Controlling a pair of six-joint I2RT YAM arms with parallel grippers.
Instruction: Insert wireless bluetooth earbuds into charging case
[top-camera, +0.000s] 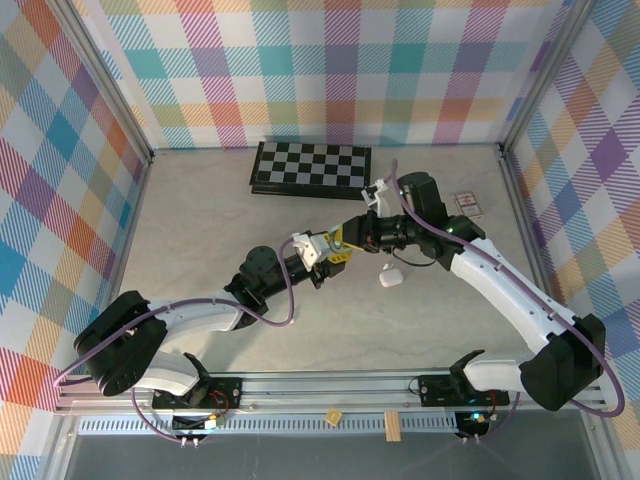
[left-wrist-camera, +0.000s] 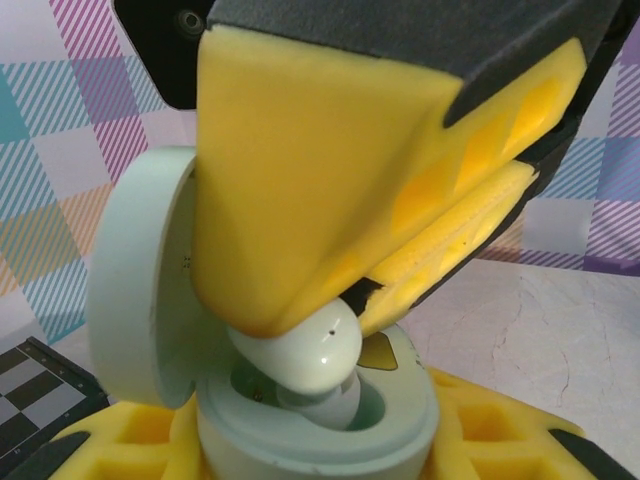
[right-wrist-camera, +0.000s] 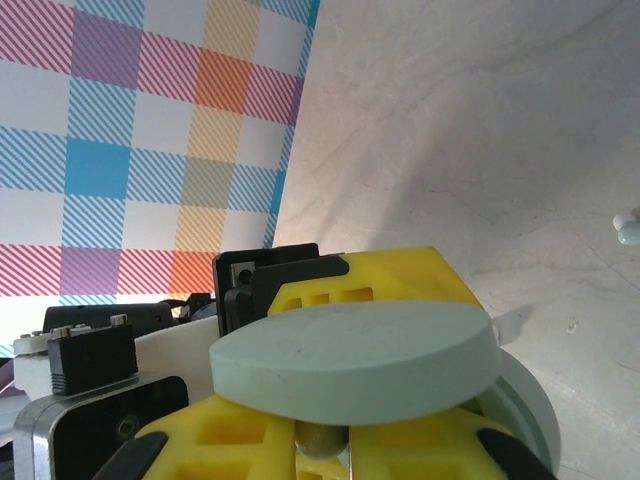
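Observation:
The mint green charging case (left-wrist-camera: 300, 440) is held off the table with its lid (left-wrist-camera: 140, 280) swung open to the left. My left gripper (left-wrist-camera: 315, 455) is shut on its base between yellow pads. My right gripper (left-wrist-camera: 345, 305) comes down from above, shut on a mint earbud (left-wrist-camera: 310, 350). The earbud's lower end sits in the case's well. In the right wrist view the lid (right-wrist-camera: 355, 365) lies edge-on just above my right gripper (right-wrist-camera: 345, 450). From above, the left gripper (top-camera: 333, 250) and the right gripper (top-camera: 360, 237) meet at mid-table.
A white closed case (top-camera: 390, 277) lies on the table just under the right arm. A folded chessboard (top-camera: 310, 167) sits at the back and a small card (top-camera: 467, 204) at the right. A tiny pale earbud (right-wrist-camera: 628, 230) lies on the table.

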